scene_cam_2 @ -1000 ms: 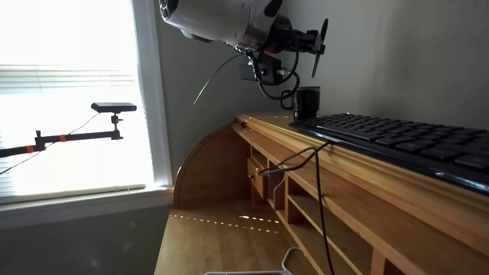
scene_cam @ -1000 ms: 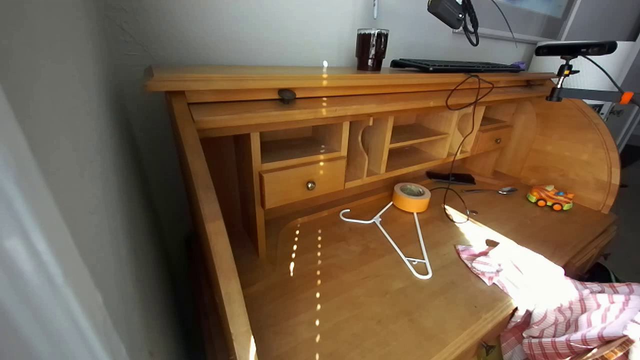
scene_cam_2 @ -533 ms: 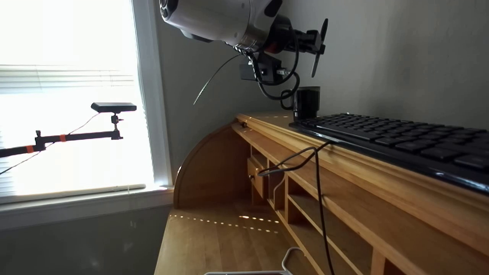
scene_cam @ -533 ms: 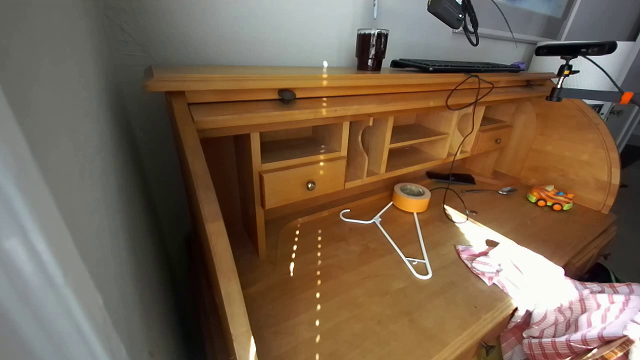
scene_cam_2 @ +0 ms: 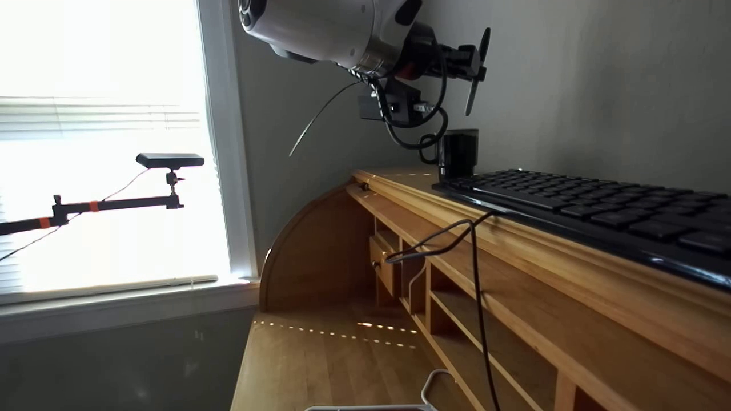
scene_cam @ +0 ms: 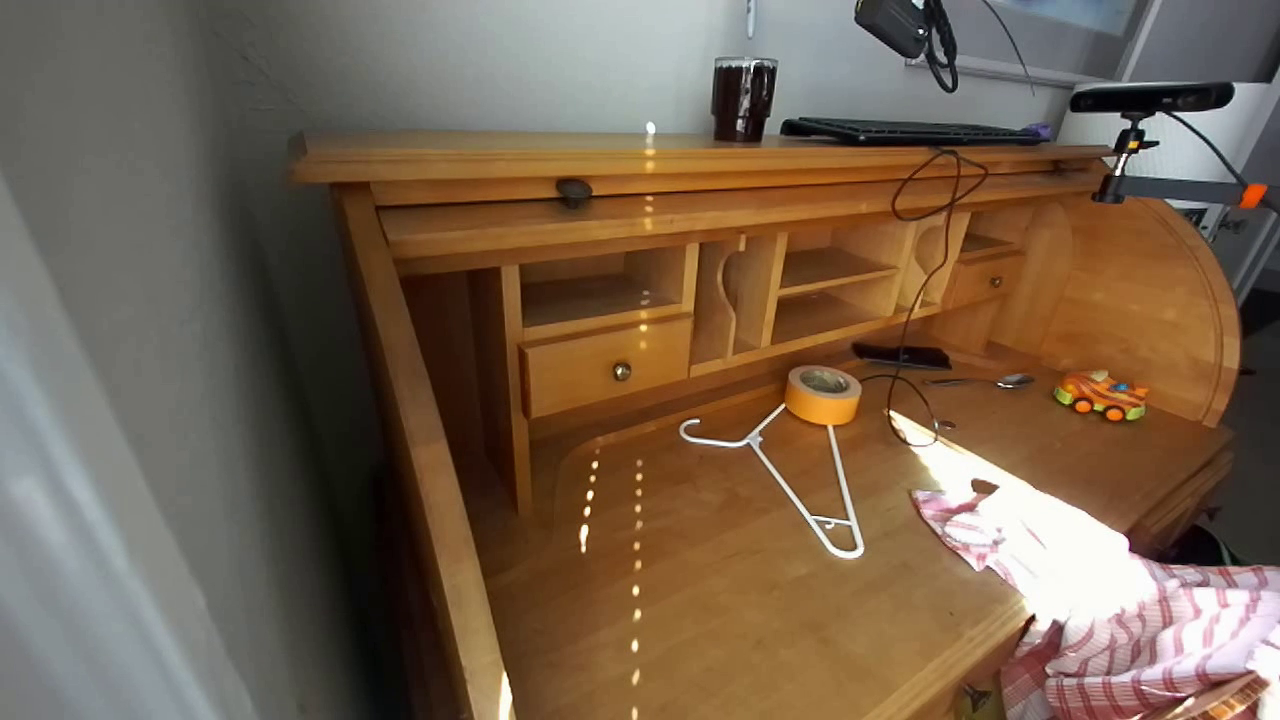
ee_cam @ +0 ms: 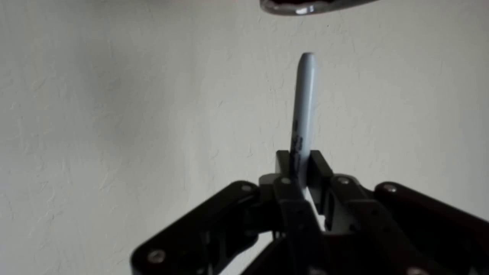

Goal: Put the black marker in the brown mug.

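My gripper (ee_cam: 299,162) is shut on the marker (ee_cam: 303,95), which has a pale grey barrel with dark lettering in the wrist view. Backlit in an exterior view, the marker (scene_cam_2: 472,98) looks black and hangs nearly upright, slightly tilted, from the gripper (scene_cam_2: 477,65). In an exterior view only the marker's lower end (scene_cam: 751,18) shows, a little above the mug's rim and apart from it. The dark brown glossy mug (scene_cam: 744,100) stands upright on the desk's top shelf. It also shows in an exterior view (scene_cam_2: 458,153), and its rim edge in the wrist view (ee_cam: 301,9).
A black keyboard (scene_cam: 910,131) lies beside the mug on the top shelf (scene_cam: 500,150), its cable (scene_cam_2: 480,308) hanging down. The wall (scene_cam_2: 571,85) is close behind. Below are a white hanger (scene_cam: 800,490), an orange tape roll (scene_cam: 822,400), a toy car (scene_cam: 1100,396) and a cloth (scene_cam: 1150,620).
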`<action>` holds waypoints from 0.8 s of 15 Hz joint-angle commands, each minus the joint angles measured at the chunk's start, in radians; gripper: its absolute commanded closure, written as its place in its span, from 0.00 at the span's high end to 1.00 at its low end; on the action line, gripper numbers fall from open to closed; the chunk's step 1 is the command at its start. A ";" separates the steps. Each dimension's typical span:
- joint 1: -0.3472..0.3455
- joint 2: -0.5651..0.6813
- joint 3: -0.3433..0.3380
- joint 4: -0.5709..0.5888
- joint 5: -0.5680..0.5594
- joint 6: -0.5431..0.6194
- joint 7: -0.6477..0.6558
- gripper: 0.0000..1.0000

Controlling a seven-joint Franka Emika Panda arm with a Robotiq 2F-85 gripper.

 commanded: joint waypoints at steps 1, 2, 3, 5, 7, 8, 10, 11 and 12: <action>0.000 0.000 0.000 0.000 0.000 0.000 0.000 0.15; 0.000 0.000 0.000 0.000 0.000 0.000 0.000 0.15; 0.000 0.000 0.000 0.000 0.000 0.000 0.000 0.15; 0.000 0.000 0.000 0.000 0.000 0.000 0.000 0.15; -0.002 0.002 0.004 -0.001 -0.005 -0.014 0.010 0.04; -0.002 0.011 0.003 0.008 -0.001 -0.014 0.006 0.04; -0.002 0.024 0.006 0.015 0.002 -0.015 0.003 0.04; -0.002 0.028 0.007 0.017 0.004 -0.019 0.003 0.04; -0.002 0.033 0.009 0.018 -0.001 -0.013 0.005 0.04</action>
